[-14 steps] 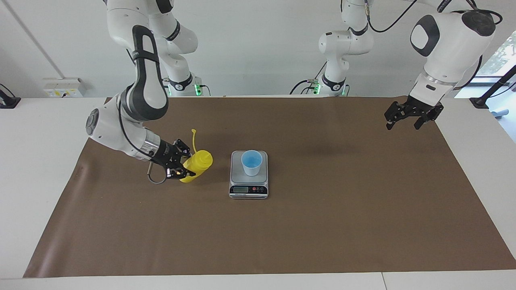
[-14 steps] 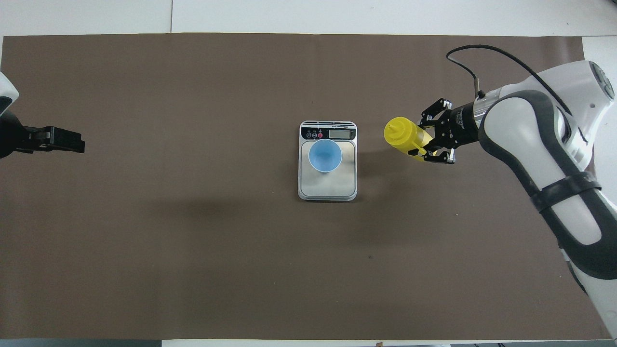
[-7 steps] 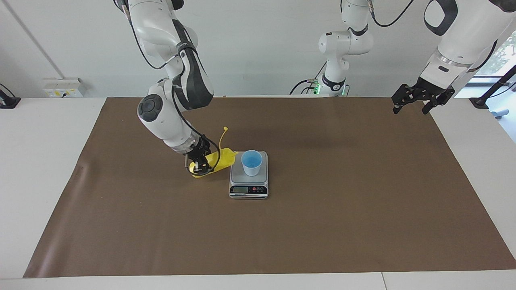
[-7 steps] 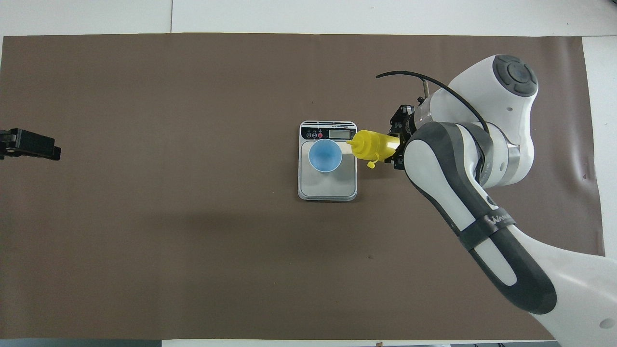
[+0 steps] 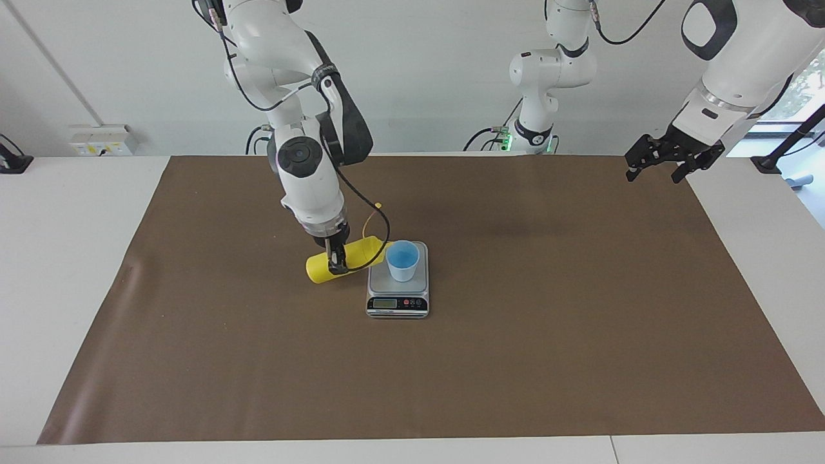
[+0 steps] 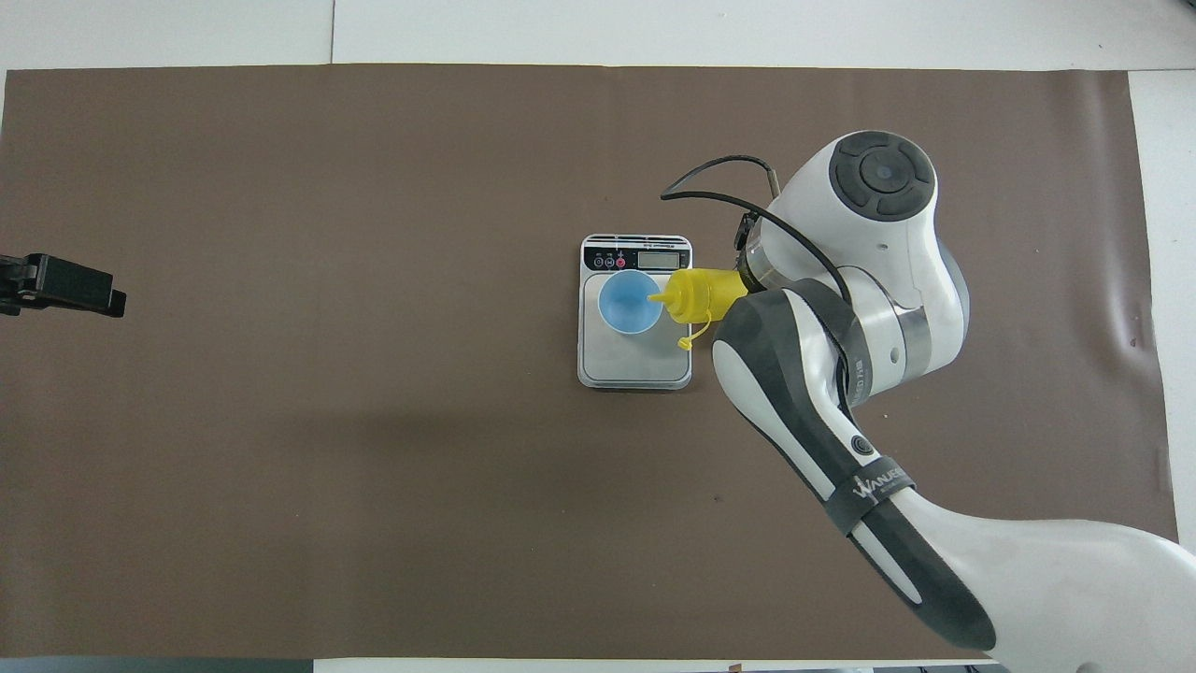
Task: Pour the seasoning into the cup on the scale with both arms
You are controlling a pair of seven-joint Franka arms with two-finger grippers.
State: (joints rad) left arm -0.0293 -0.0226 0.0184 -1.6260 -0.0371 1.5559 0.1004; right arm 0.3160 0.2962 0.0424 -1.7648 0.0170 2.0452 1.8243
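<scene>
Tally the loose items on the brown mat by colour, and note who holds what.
Yellow: 1, the seasoning bottle, lying on its side in the right gripper, nozzle at the cup's rim.
Light blue: 1, the cup, on the scale.
Silver-grey: 1, the scale.
Total: 3.
The left gripper waits, open, over the mat's short edge.

Glossy yellow plastic bottle [image 5: 322, 266], brushed metal scale [image 5: 397, 293] platform, matt brown mat [image 5: 515, 354]
</scene>
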